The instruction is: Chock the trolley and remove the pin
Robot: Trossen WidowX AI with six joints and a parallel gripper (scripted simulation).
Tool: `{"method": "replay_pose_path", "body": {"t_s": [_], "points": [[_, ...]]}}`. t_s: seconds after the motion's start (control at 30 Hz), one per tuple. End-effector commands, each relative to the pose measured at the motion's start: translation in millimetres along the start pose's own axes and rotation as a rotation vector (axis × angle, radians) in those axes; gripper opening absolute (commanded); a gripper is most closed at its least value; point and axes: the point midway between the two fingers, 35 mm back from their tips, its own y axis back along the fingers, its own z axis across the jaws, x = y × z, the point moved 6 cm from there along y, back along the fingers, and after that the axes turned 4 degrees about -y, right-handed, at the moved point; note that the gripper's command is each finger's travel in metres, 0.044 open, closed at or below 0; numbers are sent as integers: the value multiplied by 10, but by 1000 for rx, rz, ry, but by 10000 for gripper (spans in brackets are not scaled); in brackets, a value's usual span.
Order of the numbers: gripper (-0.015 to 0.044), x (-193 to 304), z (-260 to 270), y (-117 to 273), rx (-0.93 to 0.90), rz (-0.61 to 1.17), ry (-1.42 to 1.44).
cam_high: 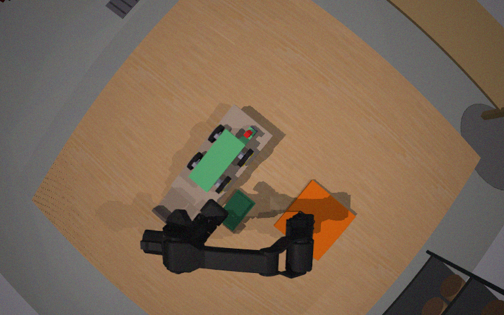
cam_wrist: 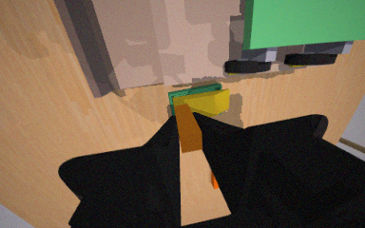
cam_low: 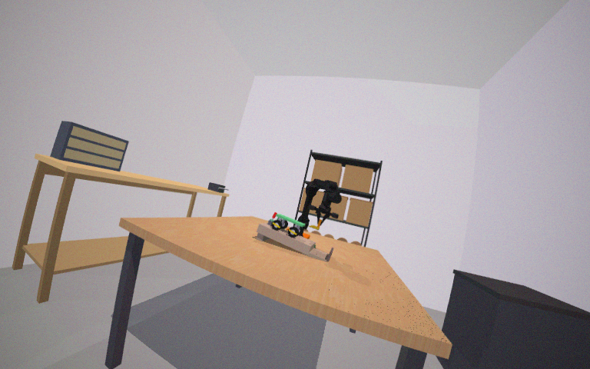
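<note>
Above pale woodgrain, yellow chock (cam_low: 315, 226) (cam_wrist: 207, 102) lengthwise across the claw (cam_low: 319, 220) (cam_wrist: 188, 119)

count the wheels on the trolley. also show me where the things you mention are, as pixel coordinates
4, two along each side of the trolley (cam_high: 217, 159) (cam_low: 289, 219) (cam_wrist: 304, 24). Nearer the green tray (cam_high: 239, 209) (cam_wrist: 209, 88): uphill wheel A (cam_high: 245, 157) (cam_wrist: 310, 59), downhill wheel B (cam_high: 223, 184) (cam_wrist: 247, 66). Opposite: uphill wheel C (cam_high: 214, 134) (cam_low: 279, 224), downhill wheel D (cam_high: 193, 161) (cam_low: 295, 231).
</note>
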Motion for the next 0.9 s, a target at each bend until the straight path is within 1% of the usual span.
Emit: {"method": "replay_pose_path", "body": {"t_s": [0.0, 0.27, 0.43, 0.87], "points": [[0, -66, 29, -29, 19, 3, -3], [0, -276, 68, -74, 18, 1, -3], [0, -294, 70, -99, 18, 1, -3], [0, -298, 75, -401, 19, 1, -3]]}}
